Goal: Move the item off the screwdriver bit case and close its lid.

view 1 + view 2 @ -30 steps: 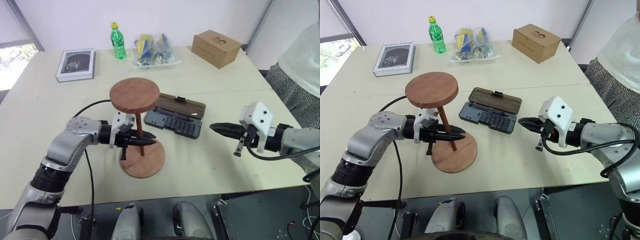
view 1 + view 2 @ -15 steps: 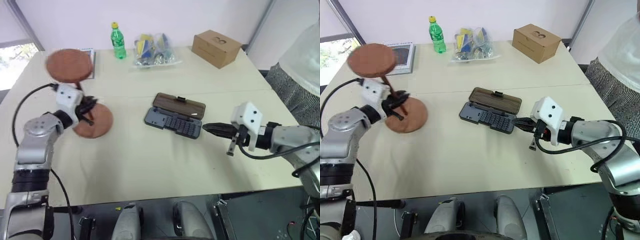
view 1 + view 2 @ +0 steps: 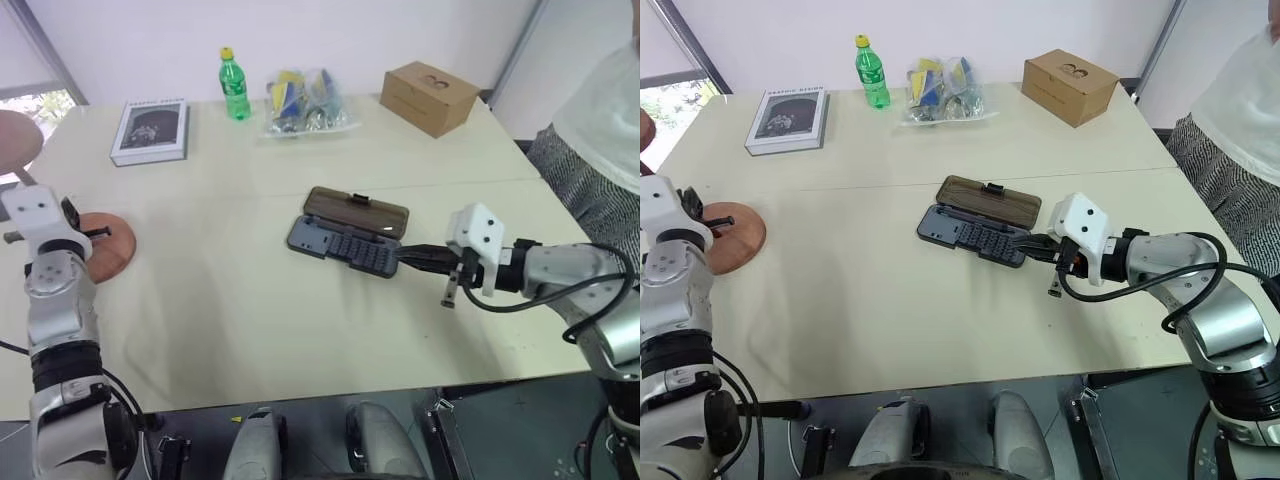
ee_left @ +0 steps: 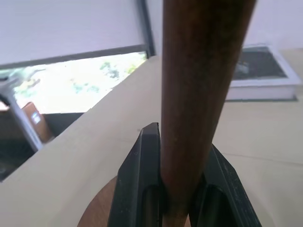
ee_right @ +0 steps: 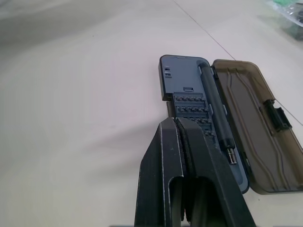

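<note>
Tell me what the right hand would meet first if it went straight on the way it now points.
The right hand, fingers shut, points at the near end of the open screwdriver bit case. Going straight on, it would most likely meet the grey-blue tray with its rows of bits first; the brown lid lies beyond. Its height above the tray is unclear.

table (image 3: pixel 250 310): pale, wide, seam seen across the middle | book (image 3: pixel 152 129): laid flat near far left edge | bottle (image 3: pixel 235 83): green, yellow cap, upright, right of book | bag (image 3: pixel 305 100): clear, coloured contents, just beside bottle | box (image 3: pixel 431 96): tan cardboard, far right corner | person (image 3: pixel 600 130): seen at right edge
</note>
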### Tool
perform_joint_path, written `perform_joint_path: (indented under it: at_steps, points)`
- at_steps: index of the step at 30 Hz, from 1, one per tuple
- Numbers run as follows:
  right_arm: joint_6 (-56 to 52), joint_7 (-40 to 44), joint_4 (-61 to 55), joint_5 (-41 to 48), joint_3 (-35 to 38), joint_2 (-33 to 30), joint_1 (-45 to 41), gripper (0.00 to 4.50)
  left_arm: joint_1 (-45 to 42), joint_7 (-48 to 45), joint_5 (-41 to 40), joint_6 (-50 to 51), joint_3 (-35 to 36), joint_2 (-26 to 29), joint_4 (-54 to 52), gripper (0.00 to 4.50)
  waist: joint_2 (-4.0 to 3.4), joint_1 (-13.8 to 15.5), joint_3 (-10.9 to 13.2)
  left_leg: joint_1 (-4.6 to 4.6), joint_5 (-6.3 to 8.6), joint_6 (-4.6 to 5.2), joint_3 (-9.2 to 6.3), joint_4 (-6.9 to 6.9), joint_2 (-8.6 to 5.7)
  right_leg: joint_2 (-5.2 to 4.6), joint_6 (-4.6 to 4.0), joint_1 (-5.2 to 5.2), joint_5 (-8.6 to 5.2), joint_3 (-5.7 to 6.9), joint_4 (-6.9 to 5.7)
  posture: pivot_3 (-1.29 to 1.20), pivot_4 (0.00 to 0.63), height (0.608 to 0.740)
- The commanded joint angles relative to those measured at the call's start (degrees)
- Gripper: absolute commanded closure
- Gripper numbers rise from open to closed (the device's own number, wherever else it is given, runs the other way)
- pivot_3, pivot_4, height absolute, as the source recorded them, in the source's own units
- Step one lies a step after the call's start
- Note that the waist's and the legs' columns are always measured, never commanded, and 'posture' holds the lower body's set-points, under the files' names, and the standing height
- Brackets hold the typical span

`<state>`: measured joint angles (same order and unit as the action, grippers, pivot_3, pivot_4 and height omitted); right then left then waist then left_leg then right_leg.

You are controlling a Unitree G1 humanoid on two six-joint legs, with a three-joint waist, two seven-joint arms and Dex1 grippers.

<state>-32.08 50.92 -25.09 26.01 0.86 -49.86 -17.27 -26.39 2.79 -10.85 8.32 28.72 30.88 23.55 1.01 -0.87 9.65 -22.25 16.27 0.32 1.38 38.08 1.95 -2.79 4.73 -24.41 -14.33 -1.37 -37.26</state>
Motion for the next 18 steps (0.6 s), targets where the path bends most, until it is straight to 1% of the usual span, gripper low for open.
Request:
perform_joint_path:
  at_steps: [1, 4, 7, 13, 15, 16, 18]
  points:
    - [0.2, -0.6, -2.0, 0.1, 1.2, 0.4, -0.2, 4.5, 0.5, 2.3, -1.7, 2.3, 2.3, -1.4, 4.9, 4.41, -0.11, 0.0, -0.1, 0.01, 0.0, 0.0, 0.01, 0.0, -0.01, 0.0, 0.0, 0.02, 0.0, 0.0, 0.0, 0.0, 0.15, 0.74]
    - [0.0, -1.0, -2.6, 0.1, 1.6, 0.4, 0.3, 4.5, -1.6, 4.6, -4.0, 3.7, 5.0, -1.6, 9.0, 4.41, -0.29, 0.1, -0.2, 0.03, 0.0, 0.0, 0.03, 0.0, -0.03, 0.0, 0.0, 0.05, 0.0, 0.0, 0.01, 0.0, 0.15, 0.74]
    - [-0.3, -1.4, -3.1, 0.3, 1.9, 0.3, 0.9, 4.5, -3.8, 6.7, -5.7, 4.2, 7.5, -0.6, 14.2, 4.41, -0.56, 0.0, -0.4, 0.07, 0.0, 0.0, 0.06, 0.0, -0.05, 0.0, 0.0, 0.08, 0.0, 0.0, 0.02, 0.0, 0.15, 0.74]
    - [-0.5, -1.9, -3.8, 0.4, 2.3, 0.2, 1.4, 4.5, -5.0, 4.5, -4.9, 1.1, 6.0, 1.5, 18.7, 4.41, -0.89, -0.4, -0.6, 0.35, 0.0, 0.0, 0.21, -0.15, -0.05, 0.05, 0.01, 0.21, -0.01, -0.09, 0.02, 0.0, 0.15, 0.74]
    - [-0.6, -2.0, -3.9, 0.4, 2.4, 0.2, 1.5, 4.5, -5.0, 3.5, -4.6, 0.1, 5.3, 1.9, 18.8, 3.41, -0.88, -0.5, -0.6, 0.57, 0.0, 0.0, 0.24, -0.23, -0.05, 0.07, 0.0, 0.38, -0.01, -0.11, 0.03, 0.0, 0.15, 0.74]
    - [-0.7, -2.1, -3.8, 0.3, 2.3, 0.3, 1.4, 4.5, -5.0, 2.9, -4.4, -0.4, 4.8, 1.9, 18.6, 3.16, -0.82, -0.5, -0.6, 0.76, 0.01, 0.0, 0.25, -0.3, -0.04, 0.09, 0.0, 0.57, -0.02, -0.11, 0.09, 0.0, 0.15, 0.74]
    - [-0.7, -2.2, -3.8, 0.3, 2.2, 0.4, 1.4, 4.5, -4.8, 2.3, -4.3, -1.2, 4.1, 2.0, 18.2, 2.18, -0.35, -0.3, -0.3, 0.81, 0.01, 0.0, 0.21, -0.33, -0.02, 0.11, 0.0, 0.66, -0.03, -0.1, 0.13, 0.0, 0.15, 0.74]
